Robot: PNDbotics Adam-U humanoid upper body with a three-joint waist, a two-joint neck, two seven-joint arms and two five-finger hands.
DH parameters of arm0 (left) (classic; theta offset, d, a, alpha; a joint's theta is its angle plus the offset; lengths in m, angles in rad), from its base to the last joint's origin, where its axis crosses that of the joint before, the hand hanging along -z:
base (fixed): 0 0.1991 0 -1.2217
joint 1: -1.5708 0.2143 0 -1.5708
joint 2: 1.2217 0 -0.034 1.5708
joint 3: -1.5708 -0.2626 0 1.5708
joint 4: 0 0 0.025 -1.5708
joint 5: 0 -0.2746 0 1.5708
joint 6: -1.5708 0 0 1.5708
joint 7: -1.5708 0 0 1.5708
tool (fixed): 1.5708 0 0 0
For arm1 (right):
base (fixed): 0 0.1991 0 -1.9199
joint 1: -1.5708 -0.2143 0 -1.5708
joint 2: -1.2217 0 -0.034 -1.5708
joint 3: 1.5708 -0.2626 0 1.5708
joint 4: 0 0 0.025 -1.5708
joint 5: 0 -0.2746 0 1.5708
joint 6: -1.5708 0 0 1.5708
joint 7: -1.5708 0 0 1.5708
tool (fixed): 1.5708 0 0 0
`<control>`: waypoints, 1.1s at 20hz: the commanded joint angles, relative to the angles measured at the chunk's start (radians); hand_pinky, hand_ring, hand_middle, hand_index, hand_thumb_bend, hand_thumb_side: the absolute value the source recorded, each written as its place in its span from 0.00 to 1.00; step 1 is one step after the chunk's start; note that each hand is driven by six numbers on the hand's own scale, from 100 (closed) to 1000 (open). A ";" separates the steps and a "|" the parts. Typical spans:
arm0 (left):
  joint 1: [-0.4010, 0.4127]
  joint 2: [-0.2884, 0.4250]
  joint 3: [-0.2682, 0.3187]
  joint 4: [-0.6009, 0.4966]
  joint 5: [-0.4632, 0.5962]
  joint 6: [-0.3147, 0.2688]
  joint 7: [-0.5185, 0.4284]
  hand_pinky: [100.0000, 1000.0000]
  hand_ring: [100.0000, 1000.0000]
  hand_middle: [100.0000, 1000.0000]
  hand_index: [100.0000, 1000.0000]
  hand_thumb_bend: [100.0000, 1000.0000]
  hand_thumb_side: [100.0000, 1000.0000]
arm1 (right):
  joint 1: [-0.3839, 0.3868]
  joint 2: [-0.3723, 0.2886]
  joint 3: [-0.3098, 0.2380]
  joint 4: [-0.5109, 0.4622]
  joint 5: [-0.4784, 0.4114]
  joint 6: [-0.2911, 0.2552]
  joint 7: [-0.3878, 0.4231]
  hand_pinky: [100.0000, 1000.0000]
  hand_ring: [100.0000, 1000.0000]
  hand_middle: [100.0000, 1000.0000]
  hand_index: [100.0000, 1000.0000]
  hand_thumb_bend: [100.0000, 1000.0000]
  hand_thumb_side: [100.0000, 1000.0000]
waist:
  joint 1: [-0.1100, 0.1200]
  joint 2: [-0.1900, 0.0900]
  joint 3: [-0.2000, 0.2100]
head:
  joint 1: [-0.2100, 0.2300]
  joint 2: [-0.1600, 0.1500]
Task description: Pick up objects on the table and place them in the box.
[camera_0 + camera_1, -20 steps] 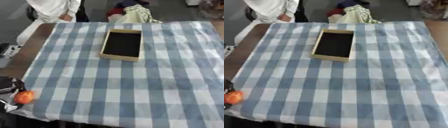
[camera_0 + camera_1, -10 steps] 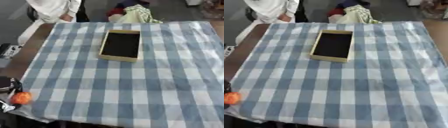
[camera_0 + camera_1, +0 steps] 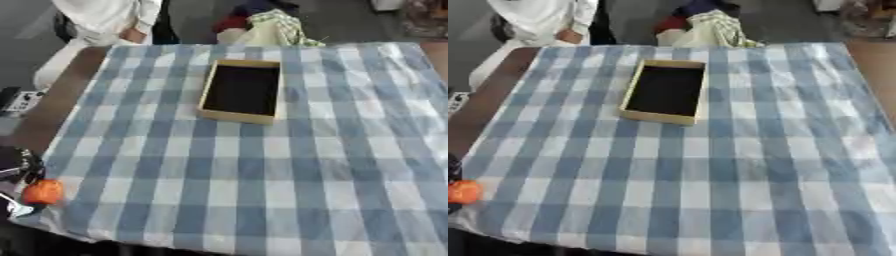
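Box [image 3: 242, 90] sits empty up at twelve o'clock, nothing in it yet, while down at eight o'clock the left hand [image 3: 16, 167] has an orange ball [image 3: 41, 192] at the cloth's edge, fingers unclear, right hand out of sight.

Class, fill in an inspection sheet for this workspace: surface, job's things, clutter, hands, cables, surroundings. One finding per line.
Surface: table under a blue and white checked cloth.
Job's things: box open, dark inside, nothing seen in it; orange object at the near left edge.
Clutter: nothing seen on the cloth.
Hands: left hand at the orange object, fingers not clear; right hand not in view.
Cables: nothing seen.
Surroundings: bundle of fabric beyond the far edge.
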 commanded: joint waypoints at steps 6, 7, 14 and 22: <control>-0.027 0.050 0.004 -0.013 0.016 0.034 0.040 0.00 0.15 0.18 0.34 0.32 0.29 | -0.007 -0.013 0.001 -0.021 -0.011 -0.003 0.004 0.66 0.66 0.70 0.69 0.00 0.73 | 0.000 -0.007 0.000 | 0.005 0.006; -0.028 0.049 0.001 -0.013 0.016 0.038 0.047 0.00 0.15 0.17 0.34 0.33 0.29 | -0.007 -0.013 0.002 -0.021 -0.012 -0.004 0.005 0.67 0.66 0.70 0.69 0.00 0.73 | 0.000 -0.007 -0.001 | 0.005 0.006; -0.046 0.054 0.012 -0.039 0.048 0.048 0.074 0.00 0.09 0.11 0.24 0.27 0.26 | -0.009 -0.013 0.002 -0.021 -0.015 -0.004 0.007 0.67 0.66 0.70 0.69 0.00 0.73 | 0.001 -0.006 0.001 | 0.003 0.006; -0.099 0.059 0.023 -0.087 0.120 0.046 0.059 0.00 0.08 0.10 0.24 0.22 0.22 | -0.012 -0.018 0.003 -0.021 -0.013 -0.006 0.008 0.67 0.67 0.70 0.69 0.00 0.73 | 0.003 -0.008 0.000 | 0.003 0.006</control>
